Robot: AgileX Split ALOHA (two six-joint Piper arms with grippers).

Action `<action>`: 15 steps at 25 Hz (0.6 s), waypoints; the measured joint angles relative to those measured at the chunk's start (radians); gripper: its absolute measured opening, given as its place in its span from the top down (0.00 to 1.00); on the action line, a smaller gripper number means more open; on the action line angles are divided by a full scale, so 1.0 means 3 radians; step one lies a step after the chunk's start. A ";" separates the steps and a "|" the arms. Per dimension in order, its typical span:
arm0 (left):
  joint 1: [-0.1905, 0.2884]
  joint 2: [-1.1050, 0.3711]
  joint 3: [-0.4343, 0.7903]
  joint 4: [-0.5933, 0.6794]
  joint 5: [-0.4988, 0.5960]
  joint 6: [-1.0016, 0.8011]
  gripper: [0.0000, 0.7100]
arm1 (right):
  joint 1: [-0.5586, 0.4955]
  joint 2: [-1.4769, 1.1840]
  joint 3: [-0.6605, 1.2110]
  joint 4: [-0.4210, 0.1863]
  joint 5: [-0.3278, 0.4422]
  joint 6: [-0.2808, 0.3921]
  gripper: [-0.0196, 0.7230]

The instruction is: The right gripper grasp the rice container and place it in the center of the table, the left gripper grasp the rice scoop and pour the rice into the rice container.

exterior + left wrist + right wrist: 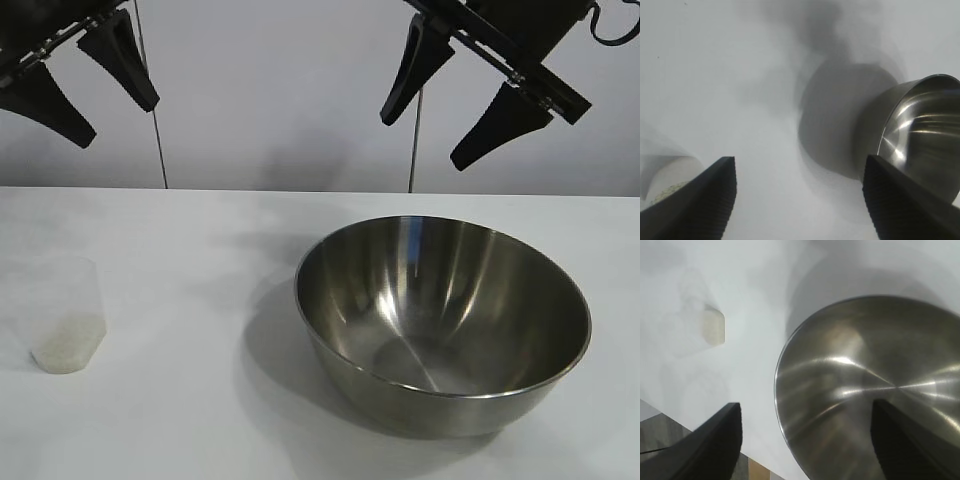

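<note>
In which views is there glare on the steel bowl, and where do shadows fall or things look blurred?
Exterior view: the rice container shows soft streaks of glare inside and throws a shadow on the table toward the rice scoop. Left wrist view: bright glare on the bowl, a dark shadow beside it. Right wrist view: glare streaks; the scoop looks hazy.

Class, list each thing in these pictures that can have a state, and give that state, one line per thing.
Bowl: upright on the table, empty.
Cup: upright at the left, apart from the bowl, rice in its bottom.
Left gripper: open, above the table, holding nothing.
Right gripper: open, above the bowl, holding nothing.
</note>
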 joint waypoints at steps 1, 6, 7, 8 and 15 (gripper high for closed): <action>0.0000 0.0000 0.0000 0.0000 0.0000 0.0000 0.27 | 0.0000 0.0000 0.0000 0.0000 0.0000 0.0000 0.31; 0.0000 0.0000 0.0000 0.0000 0.0000 0.0000 0.27 | 0.0000 0.0000 0.0000 0.0000 0.0000 -0.0034 0.31; 0.0000 0.0000 0.0000 0.0000 0.0000 0.0000 0.27 | 0.0000 0.0000 0.0000 0.0000 0.0000 -0.0085 0.31; 0.0000 0.0000 0.0000 0.0000 0.0000 0.0000 0.27 | 0.0000 0.0000 0.0000 0.0000 0.0000 -0.0142 0.31; 0.0000 0.0000 0.0000 0.0000 0.0000 0.0000 0.27 | -0.0039 0.0000 -0.0127 -0.0051 0.0214 -0.0294 0.31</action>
